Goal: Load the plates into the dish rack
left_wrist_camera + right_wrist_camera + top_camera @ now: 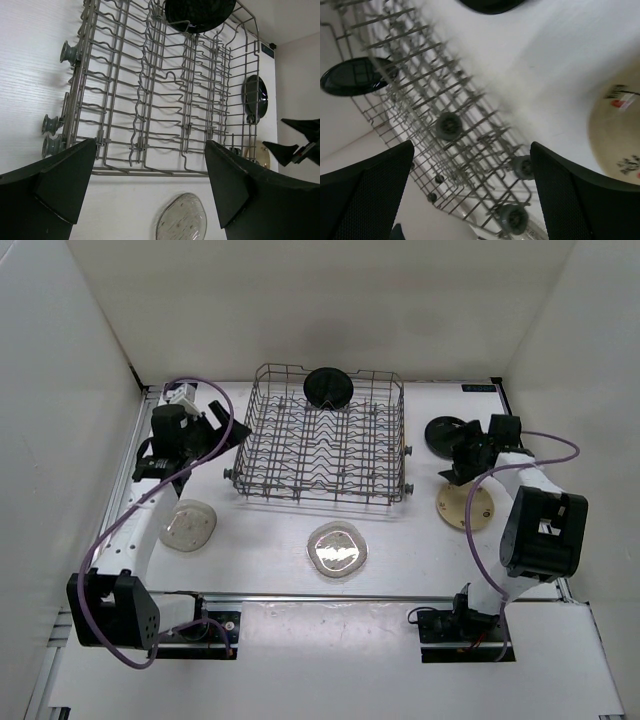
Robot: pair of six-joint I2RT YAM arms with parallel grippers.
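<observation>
Beyond the spread left fingers (55,185) stands the dish rack (160,90); not touching.

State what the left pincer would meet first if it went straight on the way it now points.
Probably the rack, at its near wire wall. The open left pincer faces it squarely, though depth is unclear.

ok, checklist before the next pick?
1. Left hand open, empty: ok.
2. Right hand open, empty: ok.
3. Rack slots free: ok; only the racked plate stands in it, far side.
4. Black plate flat on table beside right hand: ok.
5. Tan plate access: cannot tell; right arm overhangs it.
6. Clear plates apart, unstacked: ok.
</observation>
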